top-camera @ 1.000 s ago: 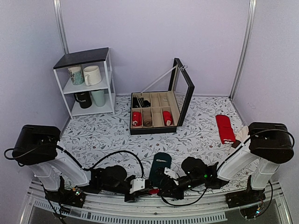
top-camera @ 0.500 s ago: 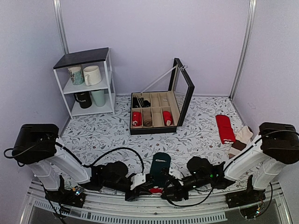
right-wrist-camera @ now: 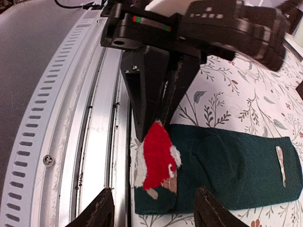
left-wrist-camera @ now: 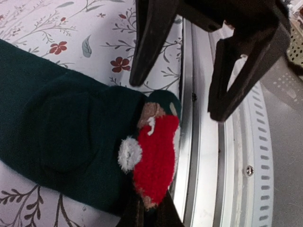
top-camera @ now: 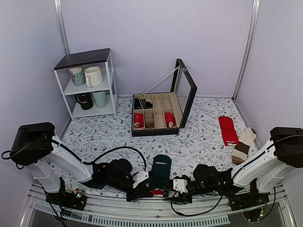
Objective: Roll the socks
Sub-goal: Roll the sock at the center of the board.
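Note:
The socks (top-camera: 162, 166) are a dark teal-green flat strip lying near the table's front edge, also seen in the left wrist view (left-wrist-camera: 61, 137) and the right wrist view (right-wrist-camera: 232, 163). Their near end bears a red and white patch (right-wrist-camera: 158, 158). My left gripper (top-camera: 145, 188) is shut on that end, its fingertips pinching the fabric at the patch (left-wrist-camera: 154, 161). Just right of the patch, my right gripper (top-camera: 177, 184) is open, its fingers (right-wrist-camera: 102, 210) straddling the sock end without touching it.
A metal rail (top-camera: 142, 215) runs along the front edge right beside the sock end. An open black box (top-camera: 187, 101) with rolled socks stands at the back centre. A white shelf (top-camera: 87, 56) holds mugs. Red socks (top-camera: 228, 130) and beige-and-brown socks (top-camera: 242, 144) lie right.
My right gripper has opened, let go of the sock end and drawn back to the right. My left gripper has shut on that end.

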Available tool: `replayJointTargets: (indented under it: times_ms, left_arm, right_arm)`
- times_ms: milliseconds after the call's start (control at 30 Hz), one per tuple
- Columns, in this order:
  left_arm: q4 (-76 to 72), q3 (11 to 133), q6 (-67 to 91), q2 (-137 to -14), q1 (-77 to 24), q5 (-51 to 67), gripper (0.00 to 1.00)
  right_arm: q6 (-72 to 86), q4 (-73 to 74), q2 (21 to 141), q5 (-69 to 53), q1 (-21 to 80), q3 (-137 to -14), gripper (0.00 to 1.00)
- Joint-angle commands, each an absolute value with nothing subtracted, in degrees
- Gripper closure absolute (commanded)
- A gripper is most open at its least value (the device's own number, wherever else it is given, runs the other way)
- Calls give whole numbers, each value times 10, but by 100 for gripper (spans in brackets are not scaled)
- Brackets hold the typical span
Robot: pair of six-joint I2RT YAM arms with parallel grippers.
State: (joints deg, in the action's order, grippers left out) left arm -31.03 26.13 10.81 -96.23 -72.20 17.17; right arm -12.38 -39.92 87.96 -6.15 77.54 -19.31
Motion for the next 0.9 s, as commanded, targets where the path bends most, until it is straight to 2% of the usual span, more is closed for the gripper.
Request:
replayJointTargets:
  times_ms: [0, 233, 400, 533, 600, 700, 767, 800, 833, 867]
  left_arm:
    - [-233, 257, 120, -999, -716, 191, 100]
    - [-244, 253, 123, -1010, -715, 202, 100]
    - [-250, 251, 125, -1013, -713, 203, 100]
    - [-253, 253, 126, -1021, -712, 209, 100]
    - [-253, 254, 125, -1023, -711, 209, 100]
    - [-254, 253, 127, -1024, -709, 210, 100]
    - [-259, 252, 130, -1021, -708, 208, 100]
    - [-263, 252, 131, -1018, -708, 204, 98]
    - [-265, 253, 132, -1015, -708, 195, 87]
    - [-266, 254, 132, -1010, -708, 182, 65]
  right_arm:
    - [-179, -407, 933, -22, 795, -229, 42]
    - [-184, -397, 956, -17, 797, -245, 44]
    - [-172, -387, 965, -22, 799, -245, 50]
    - [-158, -375, 977, -24, 801, -254, 59]
    - [-151, -367, 984, -22, 803, -258, 66]
    - [-135, -351, 990, -20, 804, -266, 81]
    - [-121, -344, 991, -15, 804, -265, 86]
    - [-112, -343, 991, -8, 804, -263, 88]
    - [-104, -341, 991, -3, 804, -259, 89]
    - [-89, -340, 990, 0, 803, -254, 90]
